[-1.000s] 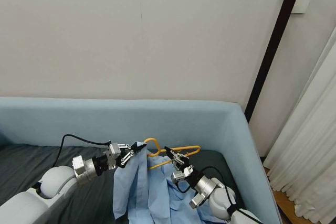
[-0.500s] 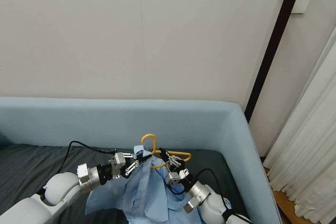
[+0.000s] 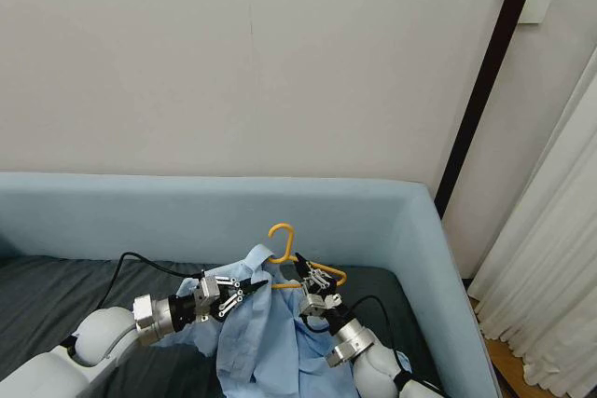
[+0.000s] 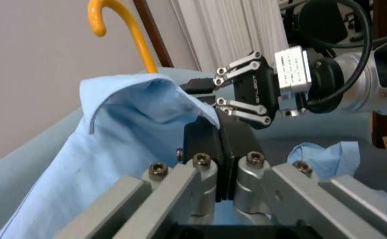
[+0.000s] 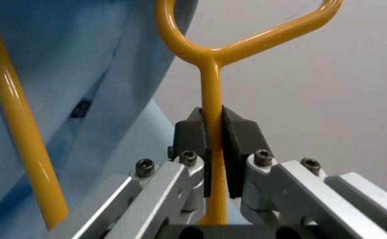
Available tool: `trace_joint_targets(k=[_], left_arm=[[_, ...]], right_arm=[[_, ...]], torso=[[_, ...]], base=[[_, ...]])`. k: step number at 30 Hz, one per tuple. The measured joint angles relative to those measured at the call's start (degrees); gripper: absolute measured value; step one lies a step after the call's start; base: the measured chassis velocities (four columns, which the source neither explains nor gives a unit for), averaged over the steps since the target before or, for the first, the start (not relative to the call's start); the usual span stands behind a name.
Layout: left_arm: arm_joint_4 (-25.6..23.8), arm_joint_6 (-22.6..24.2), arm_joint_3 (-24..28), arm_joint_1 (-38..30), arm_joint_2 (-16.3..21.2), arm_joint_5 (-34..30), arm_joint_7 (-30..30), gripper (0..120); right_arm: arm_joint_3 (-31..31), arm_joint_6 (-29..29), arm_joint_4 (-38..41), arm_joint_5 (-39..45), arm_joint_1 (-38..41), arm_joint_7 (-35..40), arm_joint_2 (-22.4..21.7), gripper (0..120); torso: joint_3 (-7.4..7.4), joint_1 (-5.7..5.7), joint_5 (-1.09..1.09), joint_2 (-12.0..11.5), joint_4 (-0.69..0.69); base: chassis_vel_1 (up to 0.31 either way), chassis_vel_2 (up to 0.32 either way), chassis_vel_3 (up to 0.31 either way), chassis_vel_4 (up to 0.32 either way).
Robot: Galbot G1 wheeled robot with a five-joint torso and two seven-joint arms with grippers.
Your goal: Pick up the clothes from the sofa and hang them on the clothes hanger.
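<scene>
You are looking at a sofa (image 3: 187, 207) whose pale blue back and side wall wrap around a dark grey seat (image 3: 56, 286). Toward the corner on the robot's right, the lower folds of a light blue shirt (image 3: 266, 351) appear to rest on that seat, while its upper part is lifted clear of the cushion.

Open air lies above the hanger (image 3: 287, 241) hook, past the sofa back (image 3: 187, 207) up the bare wall (image 3: 233, 62). Left of the left gripper (image 3: 248, 286) the dark seat (image 3: 56, 291) is free, save a black cable (image 3: 149, 263) looping over that arm. Between it and the right gripper (image 3: 309, 280) the gap is tight, filled by shirt (image 3: 266, 337) collar and hanger. Right of them a narrow strip of seat seems clear before the sofa's end; beyond stand a dark pole (image 3: 480, 90) and curtain (image 3: 550, 258).
</scene>
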Motion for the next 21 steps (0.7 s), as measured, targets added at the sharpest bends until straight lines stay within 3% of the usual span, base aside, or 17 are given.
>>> trace_joint_targets(k=[13,21], left_arm=[[0.48,-0.49,0.33,-0.8,0.02,0.34,-0.17,1],[0.41,-2.75,0.34,0.89,-0.14,-2.57,-0.4,26]], right_arm=[[0.09,0.05,0.79,4.0,-0.42,1.82,0.66,5],[0.75,0.7,1.11,4.65,-0.73,2.76,0.77,5]], torso=[[0.0,0.0,0.0,0.0,0.0],[0.0,0.0,0.0,0.0,0.0]], base=[[0.0,0.0,0.0,0.0],[0.0,0.0,0.0,0.0]])
